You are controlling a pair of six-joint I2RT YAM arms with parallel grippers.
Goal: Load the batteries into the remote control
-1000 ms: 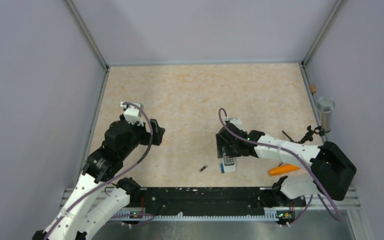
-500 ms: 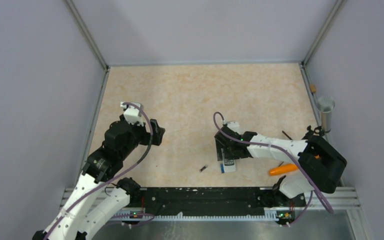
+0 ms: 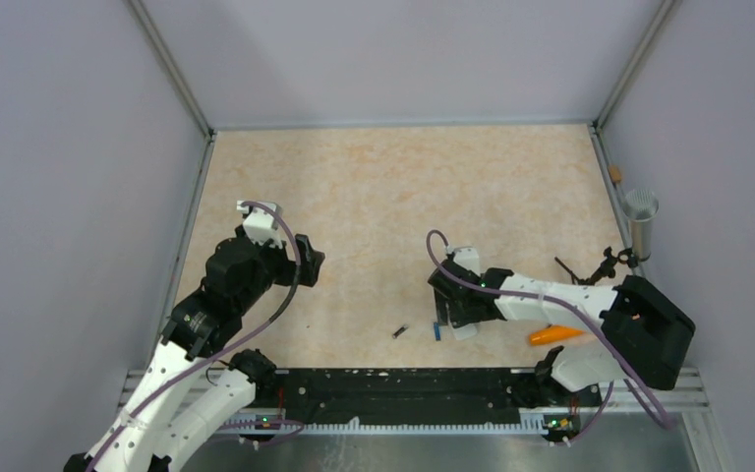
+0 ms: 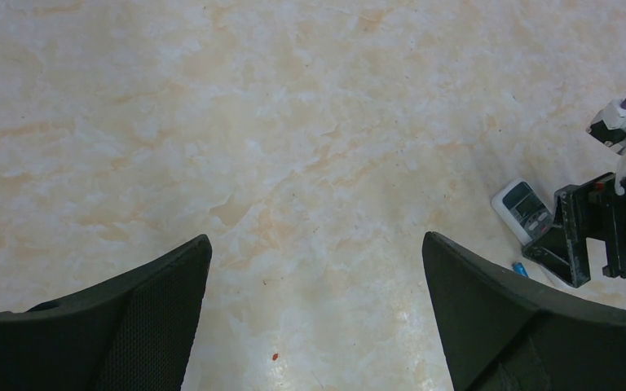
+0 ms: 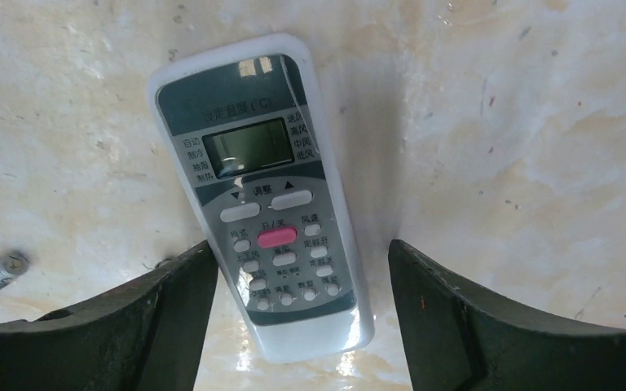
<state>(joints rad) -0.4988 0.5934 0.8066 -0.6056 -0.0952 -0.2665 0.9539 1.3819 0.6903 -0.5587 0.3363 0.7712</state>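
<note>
Because the remote control (image 5: 265,195) is a small hard plastic shell, it should be light and stiff. It is also smooth enough, I judge, to skate on the glossy worktop (image 3: 374,197) if squeezed off-centre. The safest hold looks to be across its two long edges, about mid-length, where the sides run straight.

It lies face up, display and buttons showing, so the battery bay on its back is presumably underneath and a flip will be needed.

In the right wrist view its display end points to about 11 o'clock and its button end to 5 o'clock. The button end sits between the two fingers (image 5: 147,326) of the right jaws, which are spread open and straddle it. The 9 o'clock finger is at the remote's edge, and the 3 o'clock finger stands apart from it.

From above, the remote lies at 5 o'clock of the worktop's middle. The blue battery (image 3: 437,331) is just beside it at 9 o'clock, and the dark battery (image 3: 400,331) is farther out the same way. Both are tiny round cylinders, likely to roll and slip, and best pinched across the barrel.

The orange object (image 3: 557,334) lies at 3 o'clock of the remote. The left jaws are open over bare worktop, well apart from all of this.
</note>
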